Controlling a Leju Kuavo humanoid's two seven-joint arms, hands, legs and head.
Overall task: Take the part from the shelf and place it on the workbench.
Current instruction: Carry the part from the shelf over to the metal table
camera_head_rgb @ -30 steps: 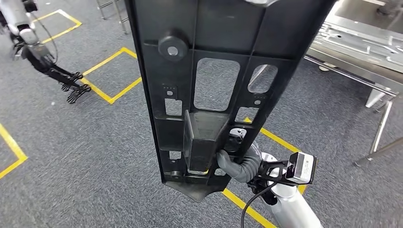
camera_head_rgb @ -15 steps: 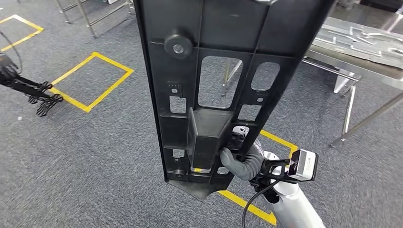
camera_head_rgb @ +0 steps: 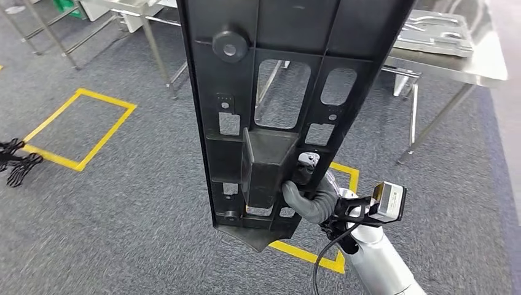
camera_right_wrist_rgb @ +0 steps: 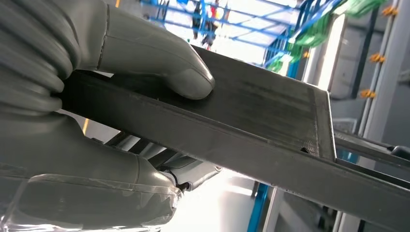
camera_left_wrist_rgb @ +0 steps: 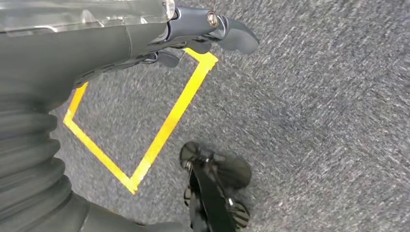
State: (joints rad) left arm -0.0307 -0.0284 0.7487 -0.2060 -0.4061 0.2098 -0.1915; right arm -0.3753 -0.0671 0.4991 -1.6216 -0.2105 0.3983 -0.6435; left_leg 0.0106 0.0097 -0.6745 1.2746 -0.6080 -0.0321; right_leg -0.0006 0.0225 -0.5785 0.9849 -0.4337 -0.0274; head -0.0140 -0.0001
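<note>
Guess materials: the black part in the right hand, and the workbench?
Black part: looks like moulded plastic, matte, judging by its ribs, bosses and cut-outs. The right hand grips its side edge. Workbench: apparently bare metal, maybe stainless steel, with a brushed silvery sheen and thin tube legs.

This looks like a workshop or a factory room. The floor is covered in rough grey carpet (camera_head_rgb: 123, 203) with boxes marked out in yellow tape lines (camera_head_rgb: 80, 126). Long shiny metal workbenches (camera_head_rgb: 448, 58) on thin steel legs (camera_head_rgb: 413, 120) stand at the far side, and flat silver metal plates (camera_head_rgb: 433, 34) lie on one. Up behind, there are tall blue metal racks (camera_right_wrist_rgb: 290, 43) under bright lights.
</note>
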